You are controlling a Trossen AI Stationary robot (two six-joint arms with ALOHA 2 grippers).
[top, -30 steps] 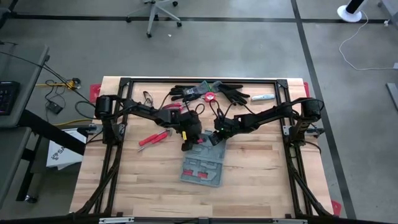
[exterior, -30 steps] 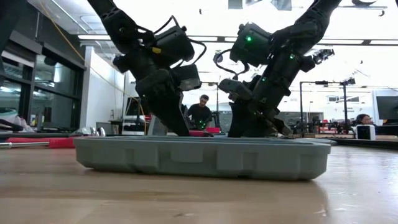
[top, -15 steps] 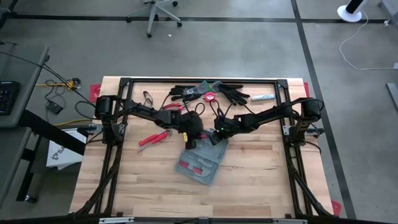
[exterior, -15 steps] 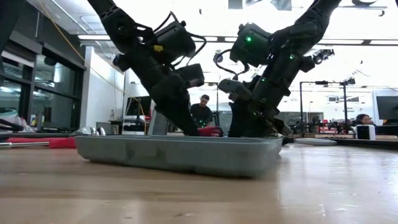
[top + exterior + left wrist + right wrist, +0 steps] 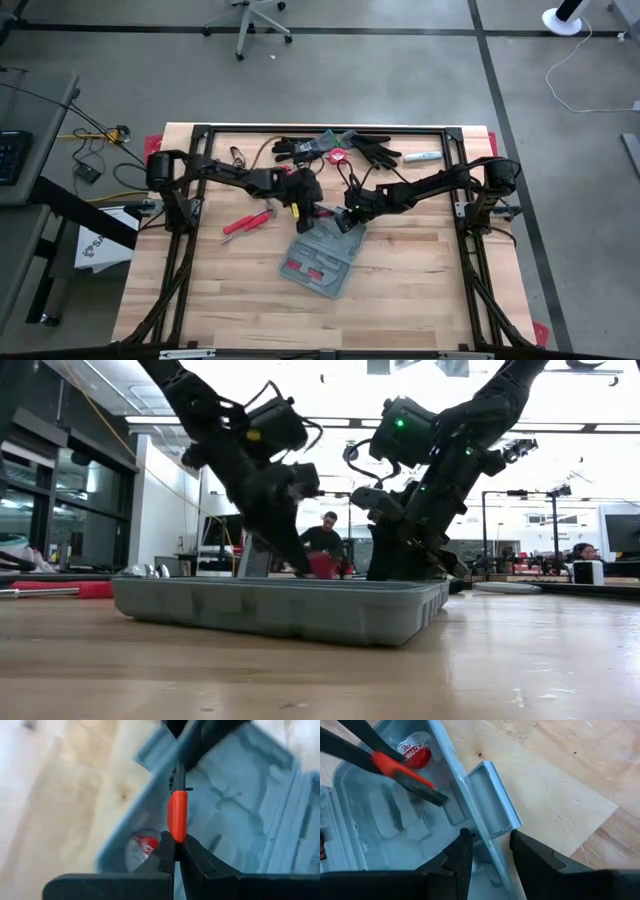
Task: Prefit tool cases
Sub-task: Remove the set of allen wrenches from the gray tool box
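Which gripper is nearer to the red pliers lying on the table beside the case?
Left. The left gripper is over the tool case, just past the red pliers. The right gripper is farther, at the case's rim.

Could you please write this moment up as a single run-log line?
left gripper: shut on red-handled tool over tool case | right gripper: straddling case wall near latch tab | gloves: untouched

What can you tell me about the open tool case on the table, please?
The tool case is a flat grey-blue plastic tray with rounded corners, lying open and skewed on the wooden table. Its moulded interior holds red-handled tools. A latch tab juts from one edge, where the right gripper has a finger on either side of the wall. Over it, the left gripper pinches a red-handled tool.
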